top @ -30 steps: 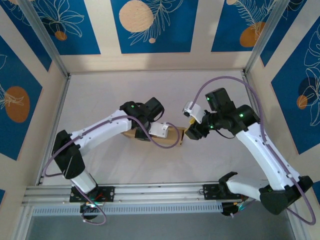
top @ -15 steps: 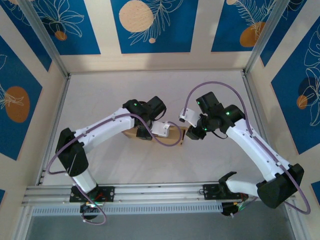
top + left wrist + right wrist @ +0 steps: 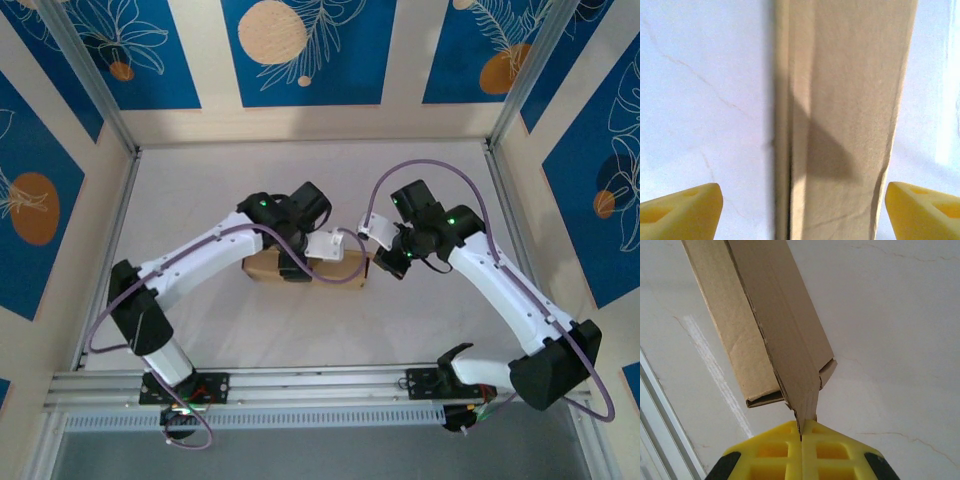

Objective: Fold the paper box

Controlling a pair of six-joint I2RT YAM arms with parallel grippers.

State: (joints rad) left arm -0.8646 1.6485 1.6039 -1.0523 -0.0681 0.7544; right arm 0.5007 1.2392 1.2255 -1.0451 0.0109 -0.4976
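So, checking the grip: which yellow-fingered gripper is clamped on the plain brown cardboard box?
The right gripper: it is shut on a flap edge of the brown cardboard box. The left gripper stands open, one yellow finger on each side of the box.

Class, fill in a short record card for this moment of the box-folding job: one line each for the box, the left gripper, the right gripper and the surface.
paper box: plain brown cardboard, lying between the two arms
left gripper: open wide, one yellow finger on each side of the box
right gripper: shut on the edge of a cardboard flap at the box's right end
table: white, with faint marks
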